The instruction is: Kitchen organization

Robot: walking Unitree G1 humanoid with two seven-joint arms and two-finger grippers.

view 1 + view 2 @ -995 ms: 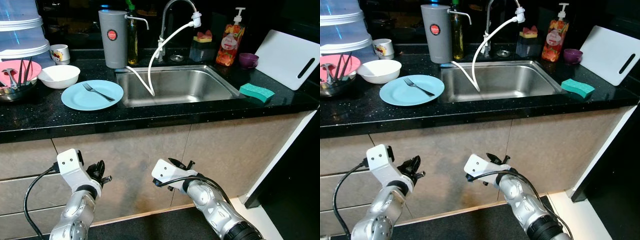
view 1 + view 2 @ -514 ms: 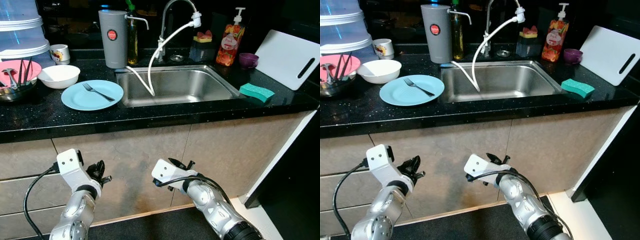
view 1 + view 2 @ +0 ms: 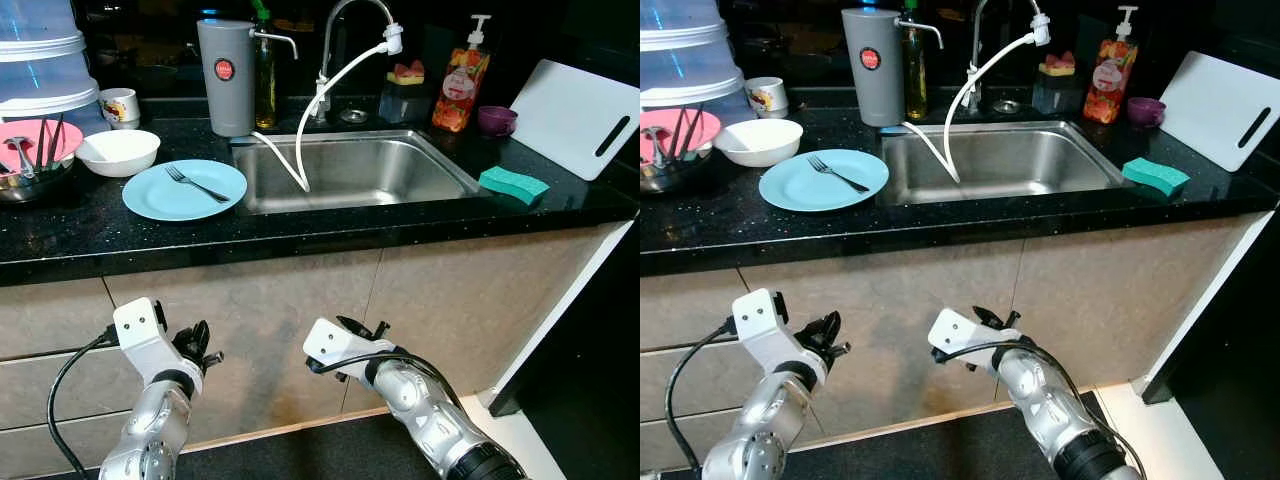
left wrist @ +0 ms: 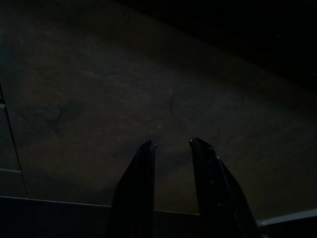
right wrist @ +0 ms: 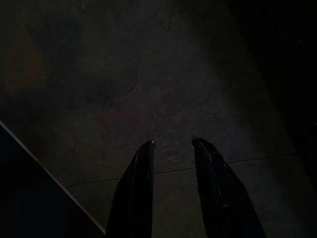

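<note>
Nothing has moved since a second ago: both arms hang low in front of the cabinet doors, and the dishes lie where they did. Each wrist view shows two black fingers standing slightly apart with nothing between them, so the left gripper (image 4: 171, 148) and the right gripper (image 5: 173, 148) are both open and empty.

Up and ahead of the left gripper, on the black counter (image 3: 90, 235), a blue plate (image 3: 184, 190) lies flat with a fork (image 3: 196, 184) across it. Beyond that sit a white bowl (image 3: 118, 152) and a pink bowl (image 3: 38, 140) holding utensils. Straight above and ahead of the right gripper is the steel sink (image 3: 350, 172), with a white hose (image 3: 303, 120) drooping into it from the tap. Further to its right, a green sponge (image 3: 513, 183) rests on the counter edge and a white cutting board (image 3: 580, 115) leans against the wall.

The plate and fork beside the sink look parked for washing. Tidying has likely not begun; the arms seem held low while the robot takes its stance.
</note>
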